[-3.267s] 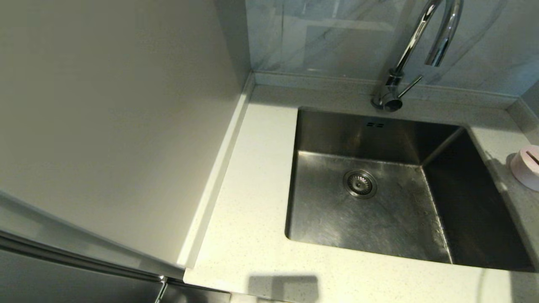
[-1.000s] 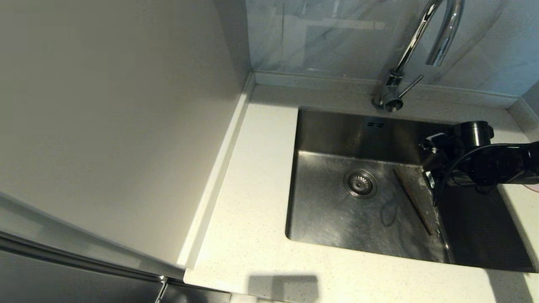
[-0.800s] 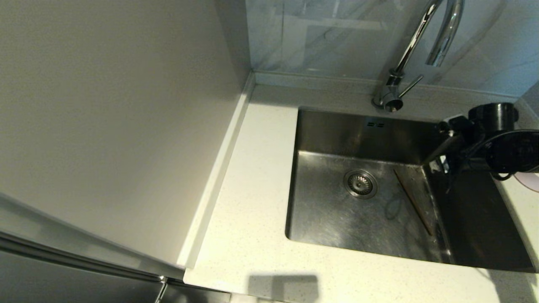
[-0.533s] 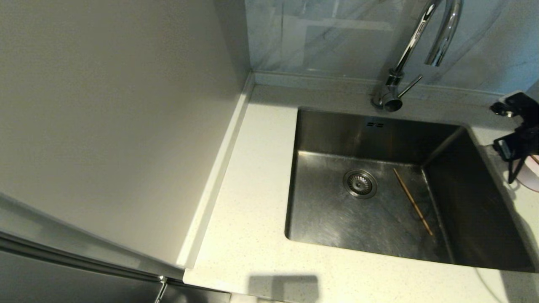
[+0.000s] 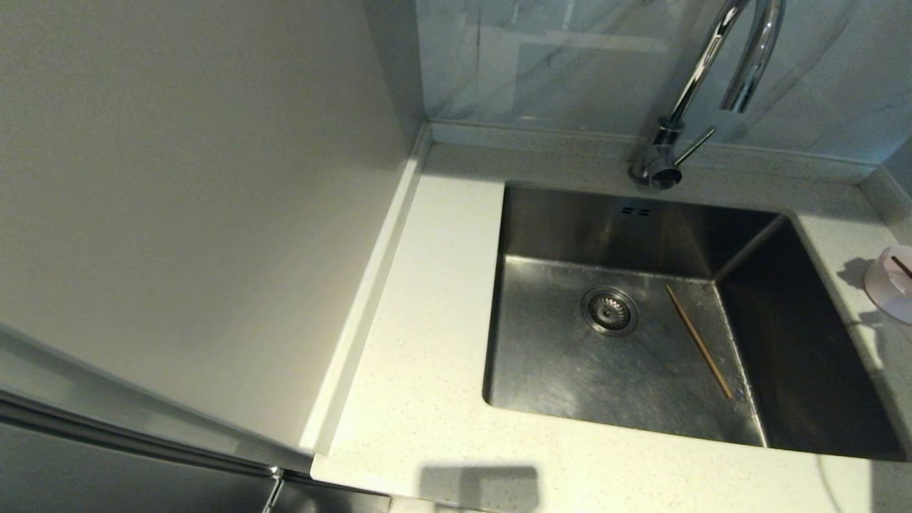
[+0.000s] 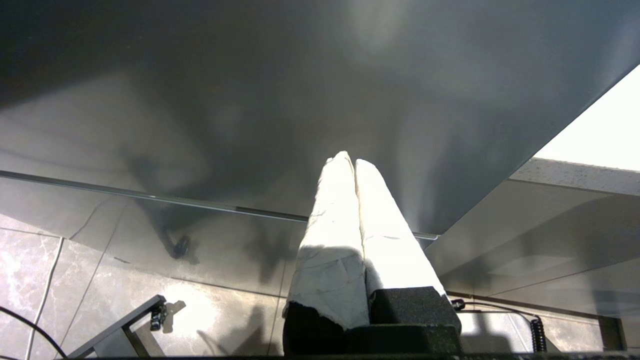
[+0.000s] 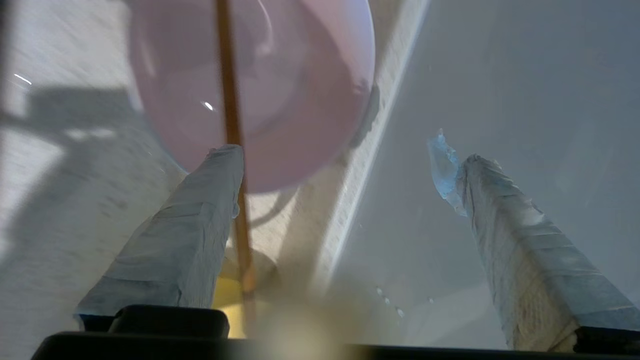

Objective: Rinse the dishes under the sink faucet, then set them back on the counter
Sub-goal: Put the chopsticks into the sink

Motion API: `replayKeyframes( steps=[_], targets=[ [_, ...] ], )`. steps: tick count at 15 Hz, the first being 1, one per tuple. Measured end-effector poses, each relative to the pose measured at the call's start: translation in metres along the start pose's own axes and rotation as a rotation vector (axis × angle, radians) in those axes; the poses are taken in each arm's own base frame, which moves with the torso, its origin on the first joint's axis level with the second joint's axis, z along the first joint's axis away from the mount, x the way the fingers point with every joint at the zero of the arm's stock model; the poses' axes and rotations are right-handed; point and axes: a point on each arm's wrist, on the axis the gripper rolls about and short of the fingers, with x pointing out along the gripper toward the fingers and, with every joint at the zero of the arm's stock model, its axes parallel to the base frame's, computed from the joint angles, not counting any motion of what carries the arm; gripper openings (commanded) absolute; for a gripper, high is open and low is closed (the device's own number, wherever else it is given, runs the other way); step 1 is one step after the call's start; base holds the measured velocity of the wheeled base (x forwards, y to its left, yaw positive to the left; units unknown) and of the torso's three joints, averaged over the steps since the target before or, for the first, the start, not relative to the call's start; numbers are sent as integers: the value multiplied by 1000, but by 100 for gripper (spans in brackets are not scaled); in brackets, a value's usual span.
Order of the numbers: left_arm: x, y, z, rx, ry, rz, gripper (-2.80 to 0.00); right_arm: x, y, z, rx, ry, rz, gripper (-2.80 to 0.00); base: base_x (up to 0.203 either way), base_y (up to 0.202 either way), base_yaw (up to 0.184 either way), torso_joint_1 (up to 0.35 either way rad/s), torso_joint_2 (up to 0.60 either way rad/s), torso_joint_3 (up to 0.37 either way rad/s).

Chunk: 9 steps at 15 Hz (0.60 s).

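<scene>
One brown chopstick (image 5: 698, 340) lies on the floor of the steel sink (image 5: 570, 370), right of the drain. The chrome faucet (image 5: 657, 164) stands behind the basin. At the far right of the counter (image 5: 434, 342) sits the pink bowl (image 5: 890, 281). In the right wrist view my right gripper (image 7: 350, 155) is open and empty, just short of the pink bowl (image 7: 280, 75). A second chopstick (image 7: 227, 75) rests across that bowl and runs past one finger (image 7: 200, 215). A bit of the yellow-green bowl (image 7: 225, 300) shows below. My left gripper (image 6: 348, 160) is shut, parked low.
A tall smooth side panel (image 5: 199, 214) walls off the counter's left. The raised back rim (image 5: 541, 135) runs behind the faucet. A plain grey wall (image 7: 500, 75) stands close beside the bowls. A dark cabinet front (image 6: 250, 100) faces the left gripper.
The right arm, over the sink's right side a second ago, has drawn back to the right and left the head view. A chopstick now lies in the sink, uncovered.
</scene>
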Motion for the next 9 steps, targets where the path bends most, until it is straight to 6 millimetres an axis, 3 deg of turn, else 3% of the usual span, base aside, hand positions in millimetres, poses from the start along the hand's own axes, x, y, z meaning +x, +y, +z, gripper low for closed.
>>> replayKeyframes(
  steps=[9],
  targets=[
    [0,0,0,0,0,0,-280,12,-7,-17,-11,27,28,0,0,0,0,0,0,0]
  ],
)
